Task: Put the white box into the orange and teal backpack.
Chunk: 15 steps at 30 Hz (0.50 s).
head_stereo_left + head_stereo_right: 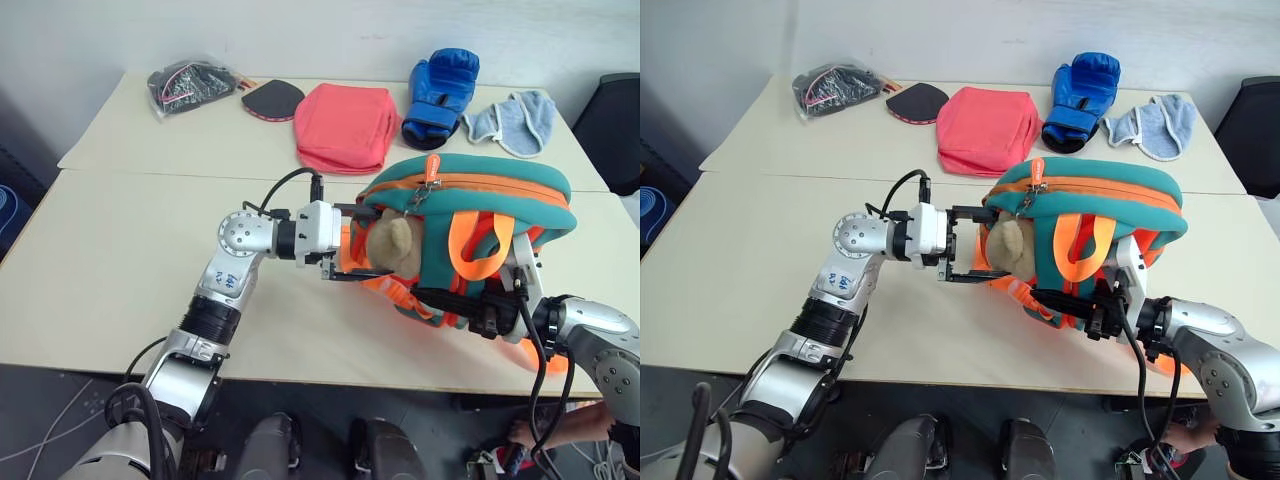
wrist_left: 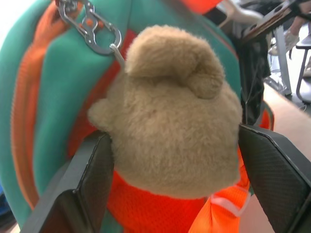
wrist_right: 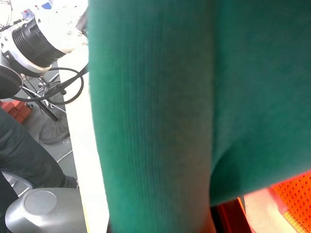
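The orange and teal backpack (image 1: 470,215) stands upright on the table's near right part, its zipper running along the top. A tan plush bear (image 1: 390,243) hangs from a clip on its left side. My left gripper (image 1: 362,243) points level at the bear and grips it; its black fingers (image 2: 85,194) press on either side of the bear (image 2: 175,131). At the backpack's lower right, my right gripper (image 1: 487,312) is shut on the backpack, with teal fabric (image 3: 194,97) close in front of it. The white box is out of view.
Along the far edge of the beige table (image 1: 120,260) lie a clear bag of cables (image 1: 188,85), a dark round paddle (image 1: 272,98), a flat red-pink pouch (image 1: 345,125), a blue boxing glove (image 1: 438,95) and a light blue cloth (image 1: 515,120). A black chair (image 1: 615,125) stands at the right.
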Tool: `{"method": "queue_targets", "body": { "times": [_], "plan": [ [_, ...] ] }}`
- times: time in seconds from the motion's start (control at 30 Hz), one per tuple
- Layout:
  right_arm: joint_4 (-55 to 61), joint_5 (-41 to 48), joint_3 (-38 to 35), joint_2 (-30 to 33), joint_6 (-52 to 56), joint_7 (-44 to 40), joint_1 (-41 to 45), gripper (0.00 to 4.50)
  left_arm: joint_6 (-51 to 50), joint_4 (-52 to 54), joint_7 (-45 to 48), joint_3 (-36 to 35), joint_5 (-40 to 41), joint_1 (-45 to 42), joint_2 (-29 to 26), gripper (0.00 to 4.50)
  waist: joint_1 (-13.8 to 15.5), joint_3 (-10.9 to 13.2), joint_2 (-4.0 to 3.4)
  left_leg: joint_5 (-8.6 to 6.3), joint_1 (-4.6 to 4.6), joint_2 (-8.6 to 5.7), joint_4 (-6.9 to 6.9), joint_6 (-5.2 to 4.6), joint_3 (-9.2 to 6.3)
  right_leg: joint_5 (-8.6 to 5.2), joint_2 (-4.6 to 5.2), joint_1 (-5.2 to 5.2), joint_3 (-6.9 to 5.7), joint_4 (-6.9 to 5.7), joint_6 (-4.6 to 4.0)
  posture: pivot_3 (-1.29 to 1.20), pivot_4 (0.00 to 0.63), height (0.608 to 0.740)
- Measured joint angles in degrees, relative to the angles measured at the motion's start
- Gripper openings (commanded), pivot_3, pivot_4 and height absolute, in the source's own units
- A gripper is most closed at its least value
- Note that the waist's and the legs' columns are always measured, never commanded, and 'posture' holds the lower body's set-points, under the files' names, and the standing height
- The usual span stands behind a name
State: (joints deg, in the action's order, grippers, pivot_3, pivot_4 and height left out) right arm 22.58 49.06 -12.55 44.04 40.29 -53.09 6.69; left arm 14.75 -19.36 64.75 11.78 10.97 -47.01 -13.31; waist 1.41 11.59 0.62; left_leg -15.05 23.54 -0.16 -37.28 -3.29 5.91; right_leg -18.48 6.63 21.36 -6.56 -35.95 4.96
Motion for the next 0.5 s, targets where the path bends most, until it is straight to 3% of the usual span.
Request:
{"method": "queue_targets", "body": {
  "times": [0.17, 0.33, 0.5],
  "plan": [
    [0.0, 0.0, 0.0, -0.4, 0.0, 0.8, 0.6, 0.0, 0.4, -1.0, -0.9, -0.1, -0.2, -0.7, 0.0, 2.0, 0.0, 0.0, 0.0, 0.0, 0.0, 0.0, 0.01, -0.01, -0.01, 0.0, 0.0, 0.0, -0.01, 0.0, 0.0, 0.0, 0.15, 0.74],
    [0.7, 0.0, 0.0, -0.8, 0.0, 1.9, 0.5, 0.0, -2.0, -2.1, -0.7, -2.3, 1.2, -2.0, -3.6, 0.87, -0.2, 0.0, 0.0, 0.02, -0.01, 0.02, 0.01, 0.03, -0.01, 0.0, -0.01, 0.02, -0.01, -0.03, 0.0, 0.0, 0.15, 0.74],
    [2.0, 0.7, -0.7, -1.7, -0.3, 3.1, 0.3, 0.0, -15.6, -2.9, 2.7, -8.1, 10.2, -5.0, -8.5, 0.75, -0.2, 0.0, 0.0, 0.02, 0.02, 0.02, 0.03, 0.03, -0.02, 0.0, -0.01, 0.04, -0.02, -0.03, 0.0, 0.0, 0.15, 0.74]
  ]
}}
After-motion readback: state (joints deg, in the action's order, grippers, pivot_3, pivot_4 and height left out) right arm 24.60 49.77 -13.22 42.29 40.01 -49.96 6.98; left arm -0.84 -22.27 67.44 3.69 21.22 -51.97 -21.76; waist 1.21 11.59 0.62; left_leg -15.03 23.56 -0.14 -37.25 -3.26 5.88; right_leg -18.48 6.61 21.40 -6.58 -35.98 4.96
